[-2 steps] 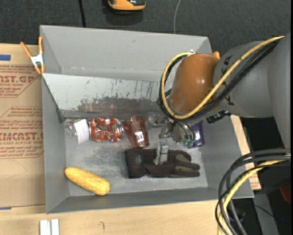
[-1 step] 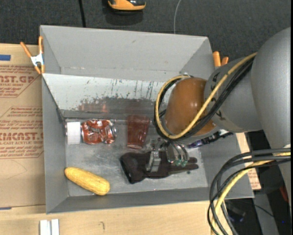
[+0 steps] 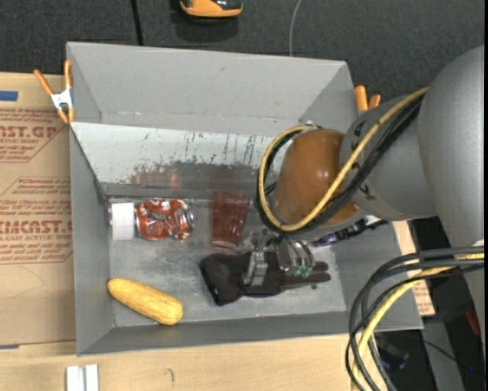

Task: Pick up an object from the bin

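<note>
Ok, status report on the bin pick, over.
Arm down over the black crumpled thing, front right of the bin. Hold not confirmed. Brown block close behind it; red bottle and yellow corn cob lie apart, left.

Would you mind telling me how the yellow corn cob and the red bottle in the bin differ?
The cob is plain yellow, while the bottle is red-patterned with a white cap. The cob lies slanted near the lower-left corner of the bin, whereas the bottle lies level, higher up by the back wall. Both lie on their sides, apart from each other.
</note>
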`<state>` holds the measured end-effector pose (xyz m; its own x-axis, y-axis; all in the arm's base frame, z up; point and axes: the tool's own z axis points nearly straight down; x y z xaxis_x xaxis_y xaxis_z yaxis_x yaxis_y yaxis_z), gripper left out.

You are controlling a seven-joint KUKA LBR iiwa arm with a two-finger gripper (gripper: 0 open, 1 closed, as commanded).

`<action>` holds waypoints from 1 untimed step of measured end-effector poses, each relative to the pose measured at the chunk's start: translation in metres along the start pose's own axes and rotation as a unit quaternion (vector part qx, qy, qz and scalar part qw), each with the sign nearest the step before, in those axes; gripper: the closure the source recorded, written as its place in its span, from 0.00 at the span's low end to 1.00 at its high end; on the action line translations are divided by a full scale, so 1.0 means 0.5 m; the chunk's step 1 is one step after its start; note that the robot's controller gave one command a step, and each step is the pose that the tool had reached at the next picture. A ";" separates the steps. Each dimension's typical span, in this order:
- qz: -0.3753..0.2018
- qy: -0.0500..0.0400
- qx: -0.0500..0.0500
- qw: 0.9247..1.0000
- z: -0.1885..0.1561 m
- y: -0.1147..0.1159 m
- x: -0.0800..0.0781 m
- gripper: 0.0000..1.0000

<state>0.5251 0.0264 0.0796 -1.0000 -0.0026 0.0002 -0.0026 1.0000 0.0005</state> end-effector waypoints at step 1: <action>-0.032 -0.005 0.000 0.999 -0.369 0.006 0.021 1.00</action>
